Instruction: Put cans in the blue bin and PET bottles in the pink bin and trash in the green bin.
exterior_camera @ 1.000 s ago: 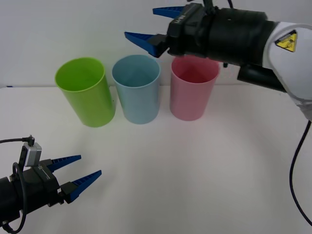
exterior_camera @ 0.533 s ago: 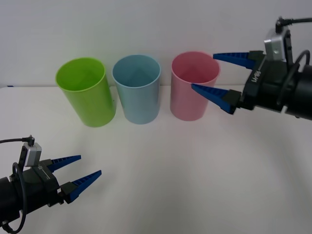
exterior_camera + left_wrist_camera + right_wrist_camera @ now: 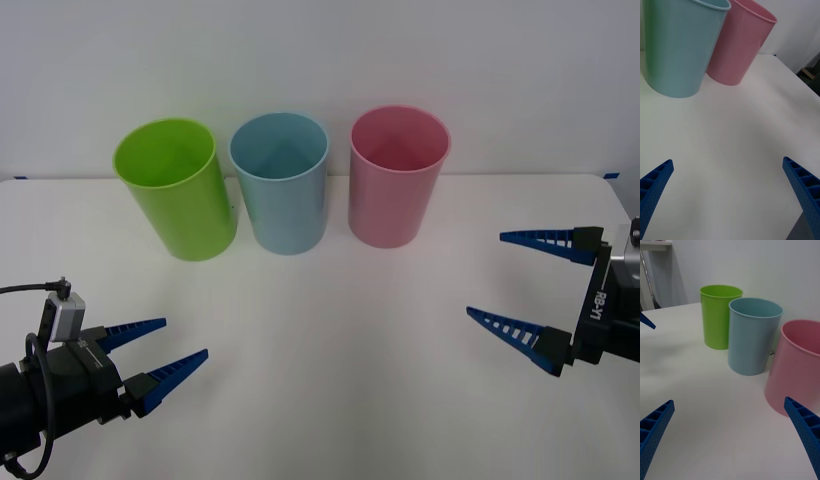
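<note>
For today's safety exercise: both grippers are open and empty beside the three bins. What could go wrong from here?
1. The green bin, blue bin and pink bin stand close together, so a drop aimed at one could land in its neighbour.
2. They are tall and narrow-based; the wide-open right gripper, reaching back over, might clip a rim and topple one.
3. The left gripper is well above the table, but might scrape it if lowered too far.

Left gripper, fingers spread, above the table's near-left corner; right gripper, fingers spread wide, above its right side.

White table before a plain white wall
</note>
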You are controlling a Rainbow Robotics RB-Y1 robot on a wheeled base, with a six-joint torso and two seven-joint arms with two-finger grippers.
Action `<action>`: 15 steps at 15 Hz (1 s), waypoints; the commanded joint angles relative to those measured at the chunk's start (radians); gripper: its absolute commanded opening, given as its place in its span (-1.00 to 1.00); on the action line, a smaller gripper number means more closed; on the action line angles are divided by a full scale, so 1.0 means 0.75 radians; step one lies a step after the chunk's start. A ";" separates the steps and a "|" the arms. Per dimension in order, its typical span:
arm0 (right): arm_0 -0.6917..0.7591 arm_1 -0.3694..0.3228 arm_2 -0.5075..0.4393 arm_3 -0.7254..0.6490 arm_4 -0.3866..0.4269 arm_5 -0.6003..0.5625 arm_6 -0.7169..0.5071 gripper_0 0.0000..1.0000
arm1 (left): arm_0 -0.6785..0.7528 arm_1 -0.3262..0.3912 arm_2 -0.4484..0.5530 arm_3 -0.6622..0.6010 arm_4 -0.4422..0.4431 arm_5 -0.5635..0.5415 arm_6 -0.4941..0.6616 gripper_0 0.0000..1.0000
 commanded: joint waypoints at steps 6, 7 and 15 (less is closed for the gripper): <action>0.114 0.000 -0.034 0.201 -0.072 -0.170 0.359 1.00 | 0.000 0.000 0.000 0.000 0.000 0.000 0.000 1.00; 0.122 0.002 -0.040 0.225 -0.074 -0.198 0.375 1.00 | 0.000 0.000 0.000 0.000 0.000 0.000 0.000 1.00; 0.169 0.000 -0.060 0.240 -0.040 -0.280 0.449 1.00 | 0.000 0.000 0.000 0.000 0.000 0.000 0.000 1.00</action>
